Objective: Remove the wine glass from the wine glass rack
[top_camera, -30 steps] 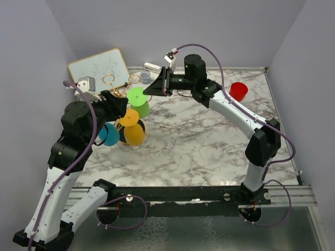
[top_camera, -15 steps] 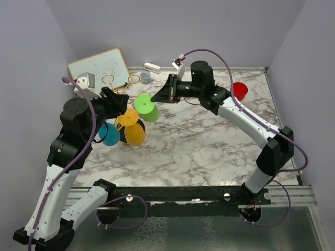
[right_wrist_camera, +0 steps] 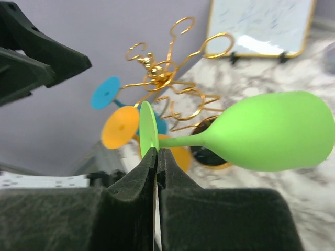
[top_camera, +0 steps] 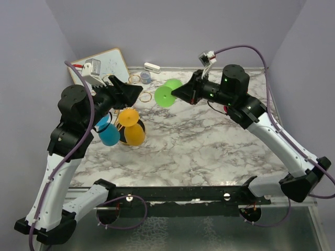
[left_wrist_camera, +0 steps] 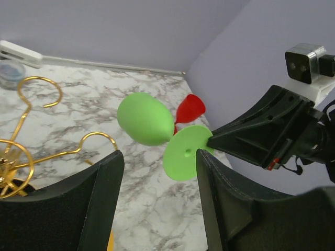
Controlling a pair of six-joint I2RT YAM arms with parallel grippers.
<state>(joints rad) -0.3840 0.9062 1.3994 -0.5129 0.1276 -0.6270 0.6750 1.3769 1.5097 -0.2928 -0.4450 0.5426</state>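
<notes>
My right gripper [top_camera: 181,93] is shut on the flat foot of a green wine glass [top_camera: 166,94] and holds it on its side in the air, clear of the rack. In the right wrist view the fingers [right_wrist_camera: 157,154] pinch the foot's rim, the bowl [right_wrist_camera: 272,130] pointing right. The gold wire rack [top_camera: 135,79] stands at the back left, with a blue glass [top_camera: 109,135] and an orange glass [top_camera: 134,134] hanging on it [right_wrist_camera: 167,89]. My left gripper [top_camera: 133,93] is open and empty beside the rack, facing the green glass [left_wrist_camera: 145,119].
A white board [top_camera: 112,61] leans against the back left wall. A white block [top_camera: 152,67] and a small grey lid [top_camera: 145,77] lie by the back wall. A red cup [left_wrist_camera: 189,109] stands at the back right, behind my right arm.
My right gripper has carried the green glass away from the rack, to the right and upward. My left gripper has risen and swung right, still open.
</notes>
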